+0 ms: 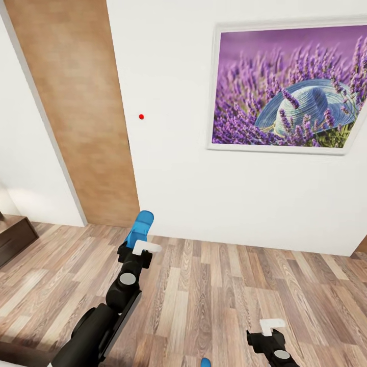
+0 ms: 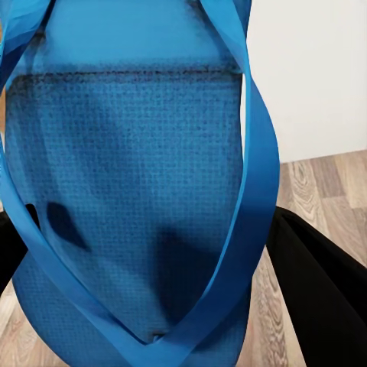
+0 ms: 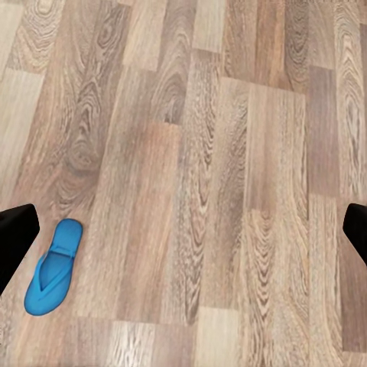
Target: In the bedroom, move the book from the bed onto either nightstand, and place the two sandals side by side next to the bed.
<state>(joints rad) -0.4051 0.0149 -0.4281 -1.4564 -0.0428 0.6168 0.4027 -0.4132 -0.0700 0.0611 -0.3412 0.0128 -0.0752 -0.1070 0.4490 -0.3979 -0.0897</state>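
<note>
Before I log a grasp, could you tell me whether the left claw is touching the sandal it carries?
Touching. In the head view the sandal sticks up from the left claw, clear of the floor.

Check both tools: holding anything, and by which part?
Left tool holds a sandal, gripped at one end; which end is unclear. Right tool is open, empty; second sandal lies on the floor.
</note>
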